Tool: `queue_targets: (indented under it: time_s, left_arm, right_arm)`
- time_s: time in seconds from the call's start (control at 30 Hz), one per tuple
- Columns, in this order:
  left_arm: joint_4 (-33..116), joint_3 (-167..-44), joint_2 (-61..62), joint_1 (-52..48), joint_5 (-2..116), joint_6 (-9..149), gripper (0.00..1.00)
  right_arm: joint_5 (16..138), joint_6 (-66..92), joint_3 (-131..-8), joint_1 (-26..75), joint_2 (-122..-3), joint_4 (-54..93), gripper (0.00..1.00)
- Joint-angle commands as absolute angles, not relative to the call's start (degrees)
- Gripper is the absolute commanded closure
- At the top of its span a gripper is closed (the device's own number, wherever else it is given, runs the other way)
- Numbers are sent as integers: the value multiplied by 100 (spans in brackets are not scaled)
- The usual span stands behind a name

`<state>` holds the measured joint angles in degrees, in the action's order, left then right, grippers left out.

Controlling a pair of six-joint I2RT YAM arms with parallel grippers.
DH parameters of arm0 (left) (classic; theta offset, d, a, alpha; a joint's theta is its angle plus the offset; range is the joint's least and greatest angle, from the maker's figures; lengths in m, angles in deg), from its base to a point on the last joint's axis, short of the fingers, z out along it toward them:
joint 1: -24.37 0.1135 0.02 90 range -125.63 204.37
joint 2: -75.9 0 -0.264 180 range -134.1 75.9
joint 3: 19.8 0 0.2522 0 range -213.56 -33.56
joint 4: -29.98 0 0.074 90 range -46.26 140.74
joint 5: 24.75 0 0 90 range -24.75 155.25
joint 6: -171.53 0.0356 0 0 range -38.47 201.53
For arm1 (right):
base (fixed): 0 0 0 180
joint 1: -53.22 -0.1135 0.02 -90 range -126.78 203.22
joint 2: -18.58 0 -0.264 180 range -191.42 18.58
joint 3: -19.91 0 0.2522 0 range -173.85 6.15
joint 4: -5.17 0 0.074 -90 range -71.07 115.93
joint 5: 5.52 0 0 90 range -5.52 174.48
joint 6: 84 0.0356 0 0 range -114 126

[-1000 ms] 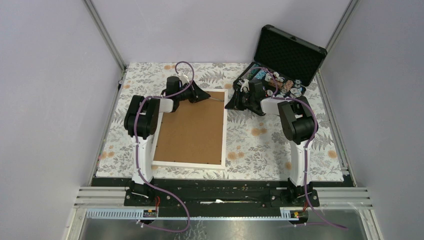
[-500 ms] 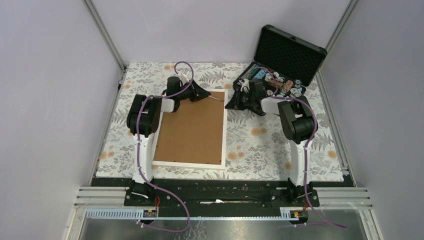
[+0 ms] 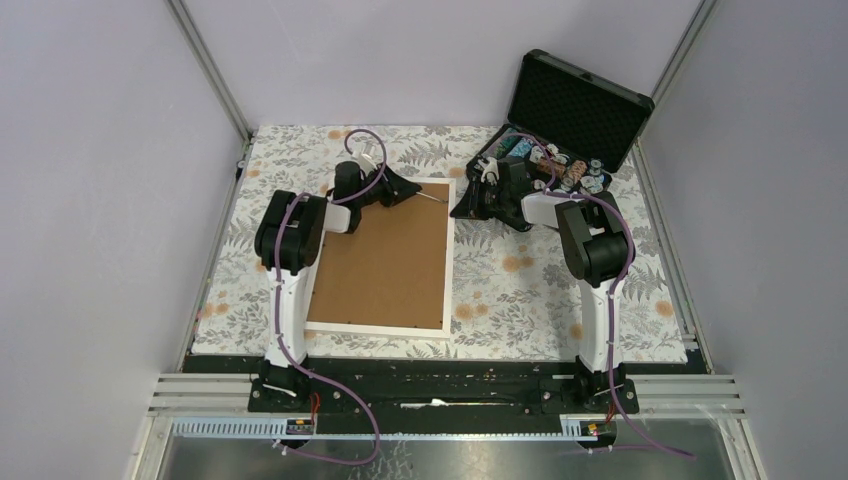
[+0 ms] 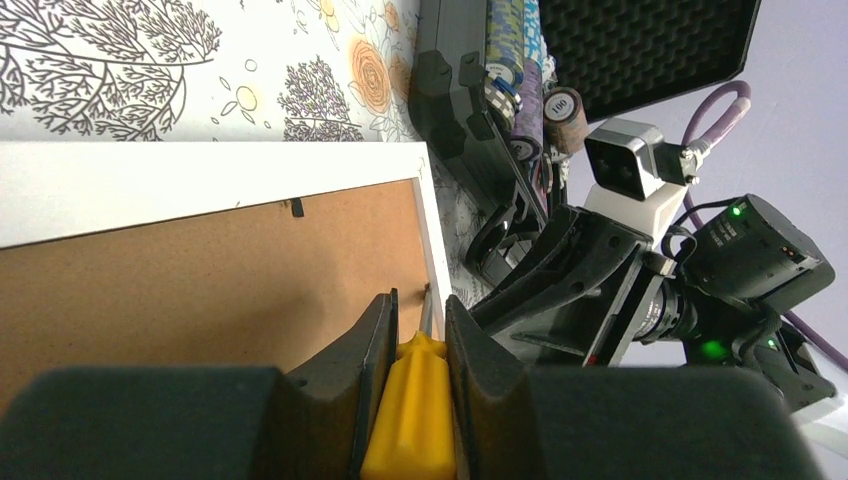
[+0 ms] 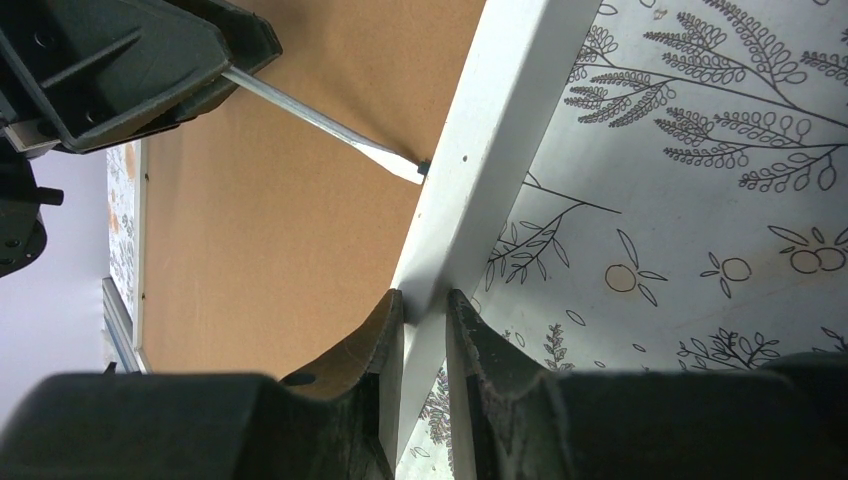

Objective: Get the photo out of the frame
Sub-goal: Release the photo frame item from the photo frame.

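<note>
Pale lilac walls (image 3: pixel 420 60) on three sides; bench (image 3: pixel 540 290) covered in a grey leaf-and-flower print.

Frame (image 3: pixel 385 265) lies flat, left of bench centre, brown fibreboard back up, narrow white border all round, long side running near to far.

Left claw (image 4: pixel 419 312) over the frame's far end, closed on the yellow handle of a screwdriver (image 4: pixel 415 420). The metal shaft reaches across only the far right part of the brown back. The flat tip rests at the seam where the back meets the frame's right border, against a small dark tab (image 5: pixel 424 168) close to the far right corner.

Right claw (image 5: pixel 425 297) just off the frame's right side near that same corner, reaching in from the right. It pinches the white border, one finger over the brown back, the other on the outer side.

Right of the frame, at the far end of the bench: open black case (image 3: pixel 575 100), foam-lined lid raised, poker chips (image 3: pixel 565 175) in the tray. Only a short gap from the frame.
</note>
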<state>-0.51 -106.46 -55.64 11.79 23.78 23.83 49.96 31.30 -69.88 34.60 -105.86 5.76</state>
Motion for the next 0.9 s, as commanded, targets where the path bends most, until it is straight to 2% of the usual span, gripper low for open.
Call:
queue_targets:
  time_s: [0.0,0.37,0.87]
  left_arm:
    - [152,-10298,-5743,483,2524,2482,100]
    - [348,-9304,-4637,768,3763,2470,100]
    - [184,-9367,-4660,957,3734,2497,100]
  right_arm:
    - [5385,2910,-7015,3107,-11093,613,80]
    - [5479,3052,-6925,3111,-10992,551,80]
    - [5477,3040,-6939,3107,-11053,565,79]
